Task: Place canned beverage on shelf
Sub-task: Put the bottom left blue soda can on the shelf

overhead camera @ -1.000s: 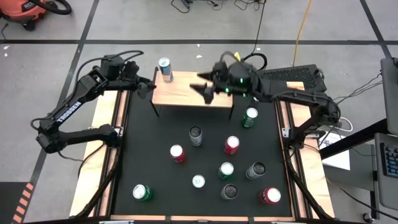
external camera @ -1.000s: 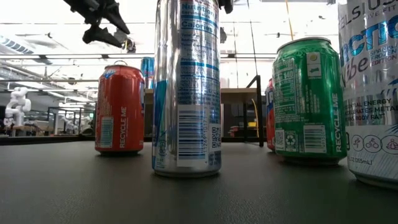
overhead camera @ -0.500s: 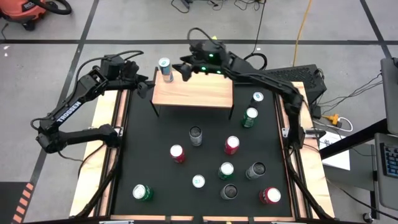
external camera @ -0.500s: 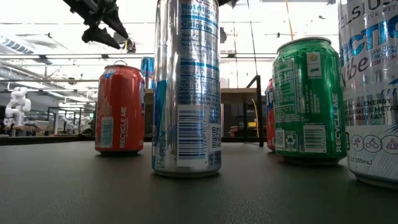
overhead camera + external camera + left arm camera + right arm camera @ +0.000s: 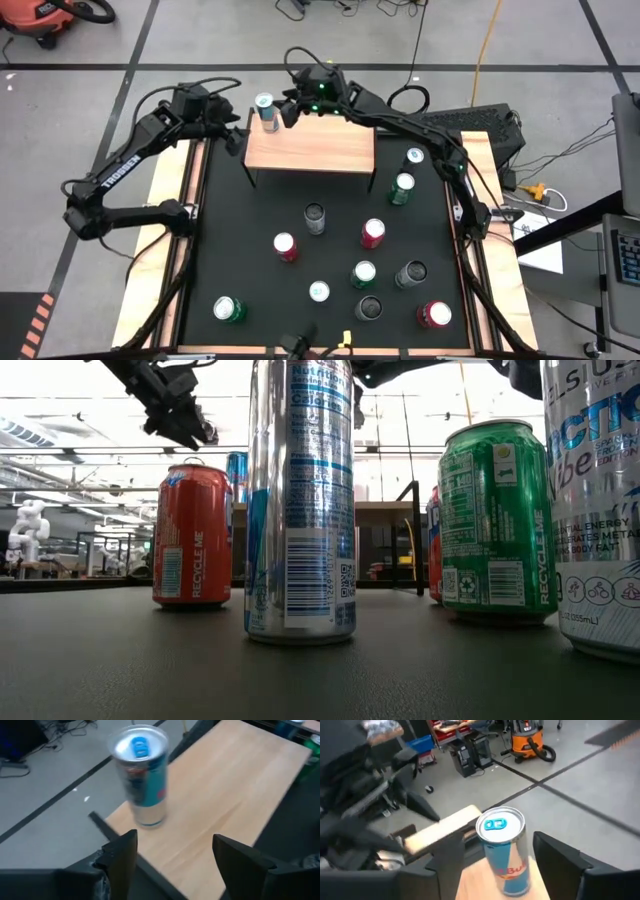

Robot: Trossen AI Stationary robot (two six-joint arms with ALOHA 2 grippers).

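The blue-and-silver can (image 5: pixel 265 110) stands upright on the shelf (image 5: pixel 312 150), at its far left corner. The right gripper (image 5: pixel 287 110) is just beside it with fingers spread, not touching. The left gripper (image 5: pixel 238 132) waits near the other side, fingers also spread apart.

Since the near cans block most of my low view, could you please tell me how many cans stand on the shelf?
Observer: One, a blue can, upright on the far left corner of the shelf.
Operator: Thank you. Is either arm near it?
Observer: The right gripper is at the can, jaws open just short of it.
Operator: And the other arm?
Observer: The left gripper hovers off the shelf's left end, jaws open, with the can ahead of them, not between.
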